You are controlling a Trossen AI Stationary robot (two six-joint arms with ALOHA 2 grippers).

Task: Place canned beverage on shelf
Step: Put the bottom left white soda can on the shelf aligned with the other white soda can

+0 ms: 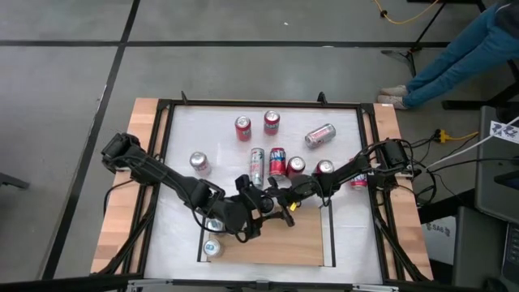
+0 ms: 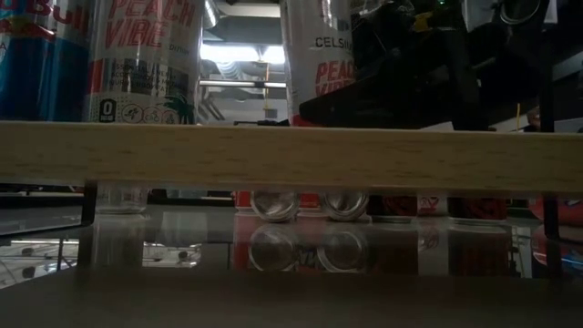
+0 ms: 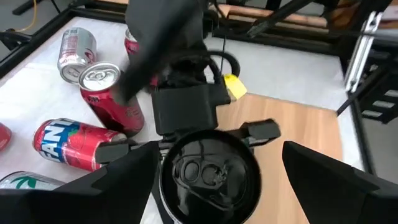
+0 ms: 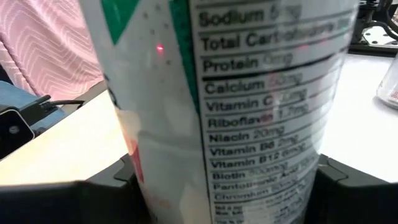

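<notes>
- High view, counted: I make nine drink cans on the white tabletop (image 1: 185, 130) beyond the shelf's far long edge. Six are red ones, a blue-and-red can (image 1: 277, 161) lies on its side among them, and two more lie on their sides: a silver can (image 1: 320, 135) and a tall white can (image 1: 257, 165).
- Two small silver-topped cans stand on the flat light-wood shelf (image 1: 304, 243), by its left black rail near the front corner.
- The task's can, a tall white cylinder with a printed nutrition panel (image 4: 217, 93), stands upright on the shelf near its far edge, left of middle.
- Both dark arms reach in low from the table's left and right edges and meet over that spot.
- Right gripper (image 4: 227, 186): I see its fingers pressed to both flanks of the tall white can, gripping it.
- Left gripper (image 3: 217, 165): its fingers stand wide apart on either side of the same can's dark round top, with a clear gap on one side, holding nothing.
- Low view: the shelf reads as a pale wooden plank raised on thin black legs, with can bases on the glossy tabletop below it.
</notes>
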